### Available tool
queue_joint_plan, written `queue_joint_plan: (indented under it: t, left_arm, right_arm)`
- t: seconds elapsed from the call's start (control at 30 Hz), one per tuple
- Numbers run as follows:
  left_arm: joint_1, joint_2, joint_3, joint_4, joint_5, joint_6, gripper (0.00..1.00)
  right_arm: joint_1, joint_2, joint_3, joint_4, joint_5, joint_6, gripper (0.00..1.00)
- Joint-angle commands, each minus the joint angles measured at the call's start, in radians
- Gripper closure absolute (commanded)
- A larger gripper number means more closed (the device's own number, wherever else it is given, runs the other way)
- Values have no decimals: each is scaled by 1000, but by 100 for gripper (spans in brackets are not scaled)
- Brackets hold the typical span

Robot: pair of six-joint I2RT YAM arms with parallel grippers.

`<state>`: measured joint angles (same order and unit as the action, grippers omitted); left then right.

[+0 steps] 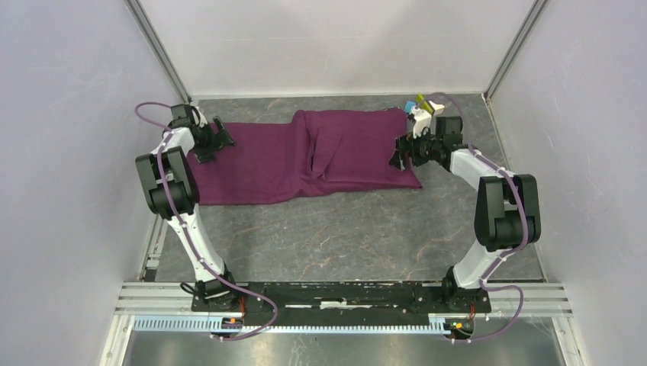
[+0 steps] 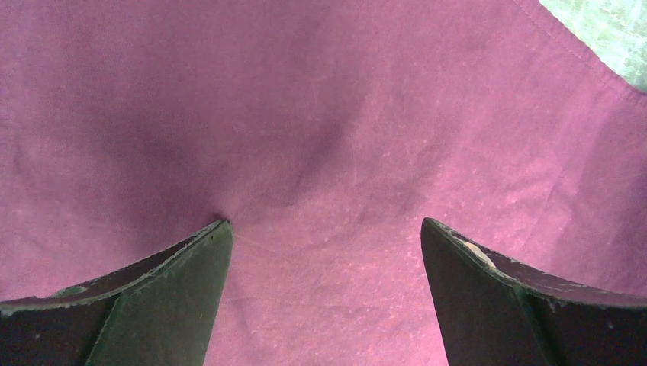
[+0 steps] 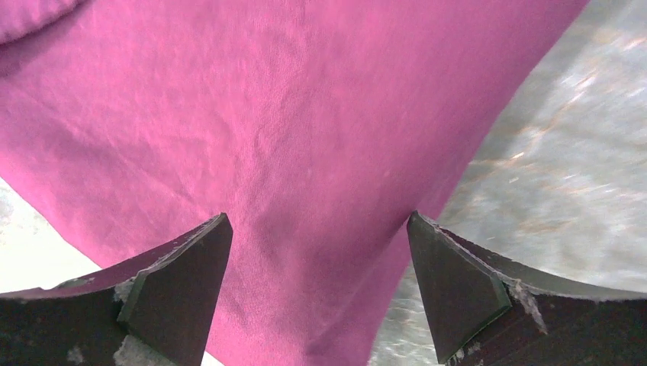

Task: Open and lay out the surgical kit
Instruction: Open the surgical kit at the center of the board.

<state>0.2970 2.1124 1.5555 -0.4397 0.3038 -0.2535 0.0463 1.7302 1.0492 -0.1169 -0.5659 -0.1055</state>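
Observation:
The surgical kit shows only as its plum-purple cloth (image 1: 305, 156), spread across the far half of the table with a raised fold down its middle. Whatever it wraps is hidden. My left gripper (image 1: 207, 145) hovers open over the cloth's left end. In the left wrist view the cloth (image 2: 320, 137) fills the frame, and the left gripper (image 2: 326, 225) has nothing between its fingers. My right gripper (image 1: 403, 152) stands open over the cloth's right end. In the right wrist view the cloth's edge (image 3: 305, 152) lies under the wide jaws of the right gripper (image 3: 319, 217).
Small blue and yellow-green blocks (image 1: 418, 103) sit at the far right just beyond the cloth. The grey stone-patterned table (image 1: 328, 236) is bounded by white walls on three sides. Bare table (image 3: 564, 152) shows right of the cloth in the right wrist view.

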Motion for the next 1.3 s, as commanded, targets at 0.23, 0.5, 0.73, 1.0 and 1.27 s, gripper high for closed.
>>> queue_joint_plan:
  t: [0.23, 0.5, 0.73, 1.0, 1.27]
  left_arm:
    - [10, -145, 35, -37, -41, 92, 0]
    - [7, -401, -143, 38, 108, 80, 0]
    - [-1, -711, -426, 76, 144, 130, 0]
    - [-2, -962, -603, 82, 117, 233, 0]
    - [-3, -974, -629, 82, 119, 243, 0]
  right_arm:
    - [114, -160, 175, -23, 161, -90, 6]
    - [391, -82, 238, -33, 232, -92, 11]
    - [589, 16, 270, -26, 282, -94, 13]
    - [643, 141, 350, -32, 302, -100, 15]
    - [663, 229, 433, -69, 319, -105, 31]
